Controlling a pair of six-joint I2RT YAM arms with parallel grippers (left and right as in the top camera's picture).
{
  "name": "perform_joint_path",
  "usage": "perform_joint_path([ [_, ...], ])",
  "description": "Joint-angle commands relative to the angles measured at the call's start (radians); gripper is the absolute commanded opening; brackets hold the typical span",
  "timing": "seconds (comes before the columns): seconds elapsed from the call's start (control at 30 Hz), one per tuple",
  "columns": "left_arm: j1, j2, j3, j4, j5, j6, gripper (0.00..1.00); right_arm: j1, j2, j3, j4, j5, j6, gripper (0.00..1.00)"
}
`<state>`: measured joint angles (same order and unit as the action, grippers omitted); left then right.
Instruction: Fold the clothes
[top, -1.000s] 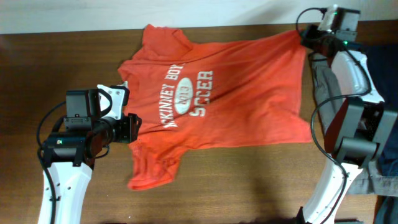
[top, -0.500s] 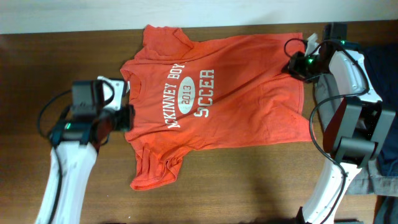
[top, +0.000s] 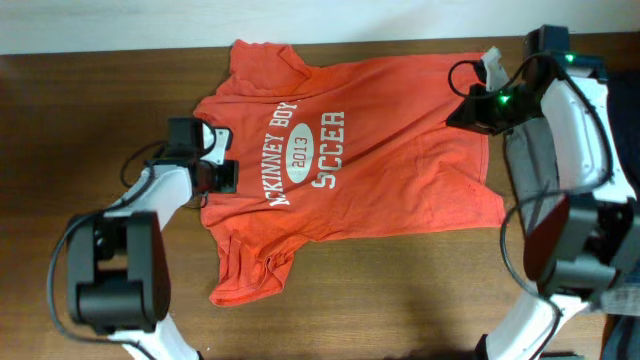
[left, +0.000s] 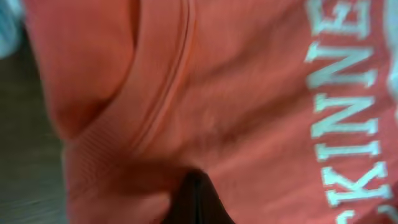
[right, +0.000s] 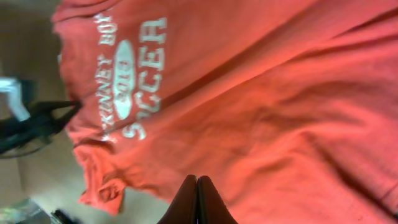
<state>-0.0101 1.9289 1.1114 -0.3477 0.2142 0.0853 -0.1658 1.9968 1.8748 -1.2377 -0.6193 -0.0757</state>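
Observation:
The clothes, one orange-red T-shirt (top: 390, 170), lie spread on the wooden table (top: 400, 300) with the white soccer print (top: 300, 155) facing up. The lower sleeve (top: 245, 275) is bunched. My left gripper (top: 228, 176) sits at the shirt's collar edge. In the left wrist view the shirt (left: 249, 93) fills the frame, and my left gripper (left: 196, 202) is shut, low over the fabric below the ribbed collar (left: 158, 112). My right gripper (top: 462, 112) hovers over the hem end. It is shut with nothing between the fingers (right: 197, 202), well above the shirt (right: 267, 93).
Grey fabric (top: 522, 150) and darker cloth (top: 612, 90) lie at the table's right edge under the right arm. The right arm's base (top: 575, 240) stands at the right, the left arm's base (top: 115, 290) at the front left. The table's back edge meets a white wall (top: 300, 20).
Both grippers have closed. The right one let go of the back right hem corner and moved inward over the shirt. The left one came down at the collar edge.

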Motion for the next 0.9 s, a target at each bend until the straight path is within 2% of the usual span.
perform_joint_path([
  [0.0,0.003,0.059,0.005,0.002,-0.073,-0.039,0.0,0.027,-0.039,0.003,-0.039,0.031,-0.019,0.04],
  [0.13,0.025,0.078,0.005,-0.03,-0.354,-0.167,0.0,0.047,-0.036,-0.004,-0.096,0.137,0.003,0.04],
  [0.23,0.079,0.081,0.005,-0.081,-0.54,-0.313,0.0,0.055,-0.035,-0.027,-0.105,0.27,0.103,0.04],
  [0.27,0.1,0.081,0.005,-0.09,-0.561,-0.338,0.0,0.055,-0.031,-0.035,-0.104,0.304,0.127,0.04],
  [0.47,0.192,0.081,0.017,-0.075,-0.419,-0.299,0.0,0.069,-0.008,-0.178,-0.077,0.323,0.163,0.05],
  [0.73,0.169,0.081,0.018,-0.065,-0.416,-0.276,0.0,0.215,-0.008,-0.5,0.1,0.266,0.163,0.05],
  [0.87,0.17,0.081,0.021,-0.076,-0.419,-0.263,0.01,0.271,-0.008,-0.62,0.174,0.357,0.27,0.05],
])
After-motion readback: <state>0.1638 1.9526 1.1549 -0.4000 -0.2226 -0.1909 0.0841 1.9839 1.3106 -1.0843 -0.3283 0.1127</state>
